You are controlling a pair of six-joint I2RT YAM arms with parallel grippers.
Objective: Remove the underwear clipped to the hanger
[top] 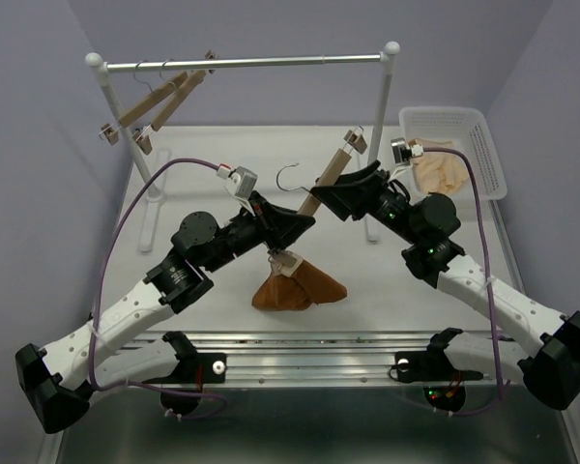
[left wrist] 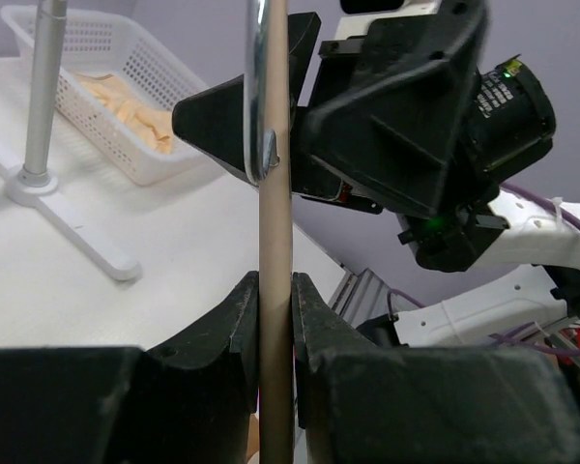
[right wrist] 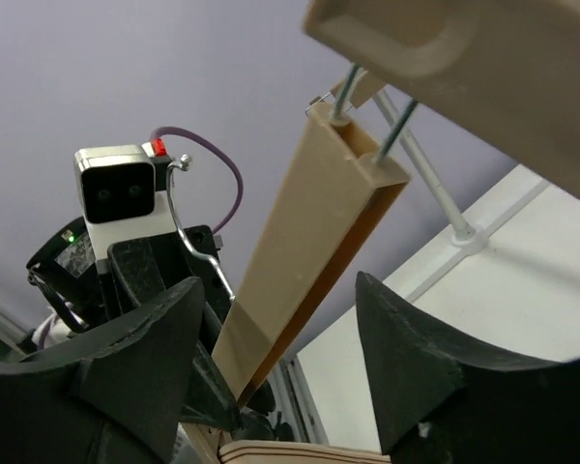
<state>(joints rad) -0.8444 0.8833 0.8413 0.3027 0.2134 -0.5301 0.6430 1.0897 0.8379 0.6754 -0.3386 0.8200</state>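
I have the left gripper (left wrist: pixel 275 302) clamped on the hanger (left wrist: pixel 274 222), its fingers pressed against both faces of the wooden bar. The bar's long axis runs straight out from this grip, steeply tilted. One end drops toward the table (top: pixel 203 184) below my left fingers, and the other climbs up and away toward the right arm.

The underwear (top: pixel 300 288) lies at the low end, directly beneath the left gripper. It is pinched at its top by the lower clip (top: pixel 288 259), and the rest of it hangs rust-brown in the air above the table. The upper clip (right wrist: pixel 464 77) at the far end of the bar looks bare, so I judge only the lower clip is left to release.

The right gripper (right wrist: pixel 278 295) straddles the bar just above my left grip. Its jaws stand apart, with a clear gap between each finger and the wood, so it is holding nothing.

The next move turns on this: the cloth and its clip are on the far side of the left gripper from the right one. The left arm is much nearer to them, but it is busy carrying the hanger. I think the right gripper has to take the bar where it now stands, or travel down along the bar past my left fingers, before anything can reach that clip.
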